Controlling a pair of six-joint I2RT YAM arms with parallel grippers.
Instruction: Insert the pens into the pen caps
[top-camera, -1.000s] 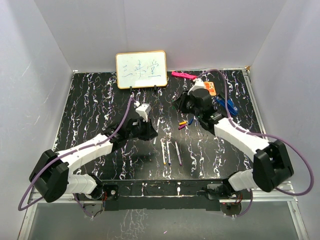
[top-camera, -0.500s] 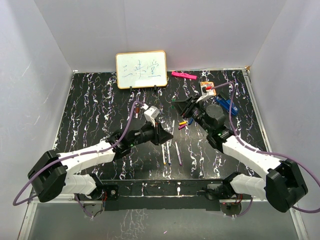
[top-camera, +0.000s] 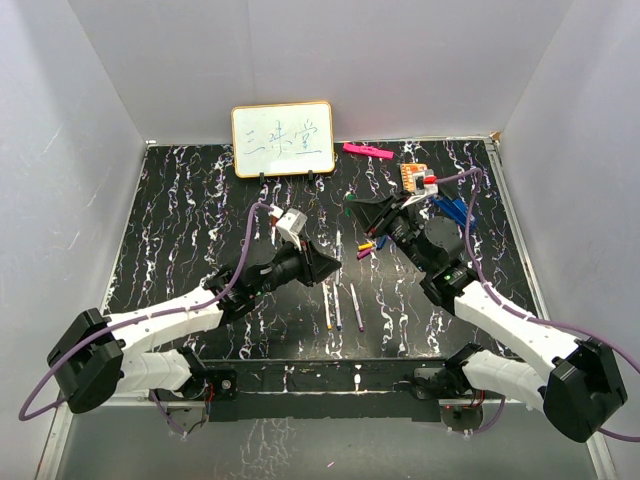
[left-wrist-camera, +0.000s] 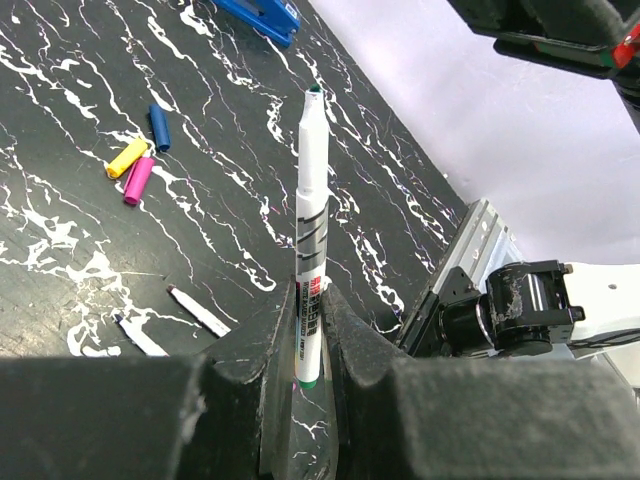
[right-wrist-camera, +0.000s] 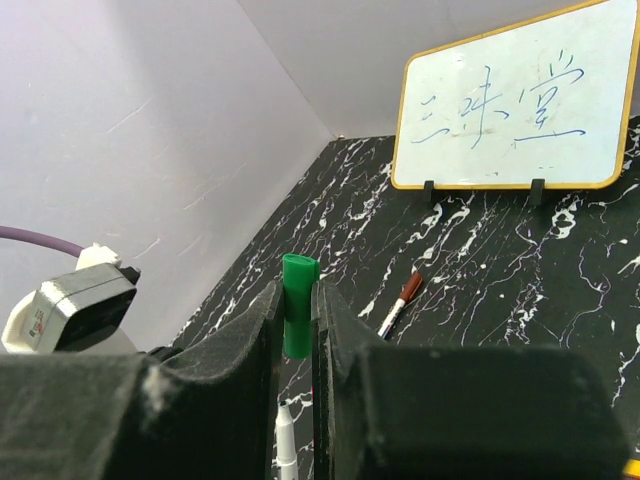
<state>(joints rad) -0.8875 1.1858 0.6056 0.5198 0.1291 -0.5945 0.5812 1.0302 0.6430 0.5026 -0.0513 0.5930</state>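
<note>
My left gripper (top-camera: 325, 265) (left-wrist-camera: 308, 295) is shut on a thin white pen (left-wrist-camera: 312, 220) near its back end, and the pen's green tip (left-wrist-camera: 314, 92) points away from the jaws. My right gripper (top-camera: 360, 211) (right-wrist-camera: 296, 295) is shut on a short green cap (right-wrist-camera: 298, 303) (top-camera: 346, 211). The two grippers face each other above the table's middle, a short gap apart. A white pen tip (right-wrist-camera: 284, 440) shows just below the green cap. Three uncapped pens (top-camera: 338, 308) lie side by side on the table. Yellow (left-wrist-camera: 127, 157), purple (left-wrist-camera: 138, 180) and blue (left-wrist-camera: 159, 127) caps lie together (top-camera: 365, 248).
A small whiteboard (top-camera: 283, 139) stands at the back of the black marbled table (top-camera: 180, 220). A pink marker (top-camera: 366, 151), an orange card (top-camera: 415, 177) and a blue clip-like object (top-camera: 452, 208) lie at the back right. A capped reddish pen (right-wrist-camera: 400, 303) lies near the whiteboard.
The left arm has swung toward the centre. The left gripper has turned its pen toward the right gripper, which has come round with the green cap to face it.
</note>
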